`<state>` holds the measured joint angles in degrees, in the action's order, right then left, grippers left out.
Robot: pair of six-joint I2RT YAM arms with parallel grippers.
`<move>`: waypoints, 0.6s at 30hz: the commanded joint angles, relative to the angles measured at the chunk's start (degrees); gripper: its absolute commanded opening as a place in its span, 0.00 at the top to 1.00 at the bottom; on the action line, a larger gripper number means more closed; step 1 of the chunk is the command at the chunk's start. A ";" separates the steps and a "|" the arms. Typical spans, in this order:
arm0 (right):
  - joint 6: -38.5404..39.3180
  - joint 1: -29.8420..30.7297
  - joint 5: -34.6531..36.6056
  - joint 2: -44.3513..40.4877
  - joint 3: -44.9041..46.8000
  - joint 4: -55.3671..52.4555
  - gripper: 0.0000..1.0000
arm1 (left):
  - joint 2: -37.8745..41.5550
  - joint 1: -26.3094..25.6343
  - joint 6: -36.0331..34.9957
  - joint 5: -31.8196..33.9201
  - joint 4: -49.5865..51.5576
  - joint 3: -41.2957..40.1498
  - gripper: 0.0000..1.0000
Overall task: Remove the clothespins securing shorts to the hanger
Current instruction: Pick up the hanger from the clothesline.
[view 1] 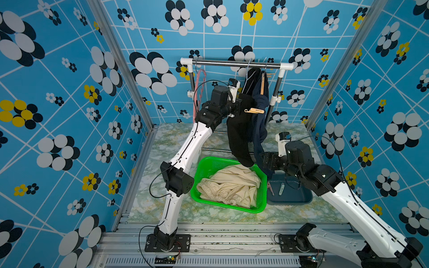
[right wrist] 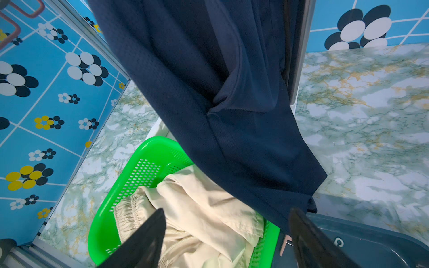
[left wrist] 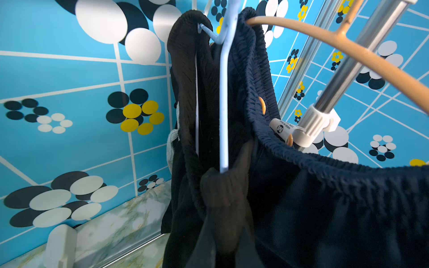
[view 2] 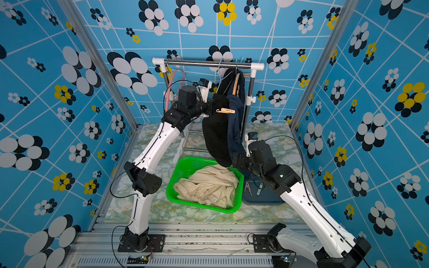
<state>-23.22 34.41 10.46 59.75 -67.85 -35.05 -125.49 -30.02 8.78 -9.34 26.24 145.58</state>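
The right gripper (right wrist: 227, 211) is held spread just by the hem of the navy shorts (right wrist: 209, 92). The left gripper (left wrist: 224, 184) is clenched on the black shorts (left wrist: 185, 92), just beside a tan clothespin (view 1: 254, 111) clipped level on the fabric.

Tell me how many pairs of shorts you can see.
3: beige shorts lie in the green basket; black shorts and navy shorts hang side by side from the rack. More could hide behind them.

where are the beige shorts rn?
In both top views the beige shorts lie crumpled inside the green basket, mid-table, just left of the dark blue bin.
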 commanded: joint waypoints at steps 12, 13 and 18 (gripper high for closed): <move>-0.95 -0.31 2.95 -4.92 3.78 2.58 0.12 | 13.75 3.39 -6.24 6.81 -10.16 -7.43 1.00; -1.11 -0.31 2.98 -4.97 3.90 2.77 0.12 | 14.86 3.36 -6.63 6.92 -10.07 -8.98 1.00; -1.84 -0.31 2.17 -4.99 4.18 3.50 0.12 | 20.77 3.38 -8.84 6.46 -9.49 -17.73 1.00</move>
<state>-23.86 34.41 12.14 55.53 -64.31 -33.36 -109.71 -26.59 2.35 -3.60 23.51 130.21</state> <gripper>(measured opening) 0.882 0.095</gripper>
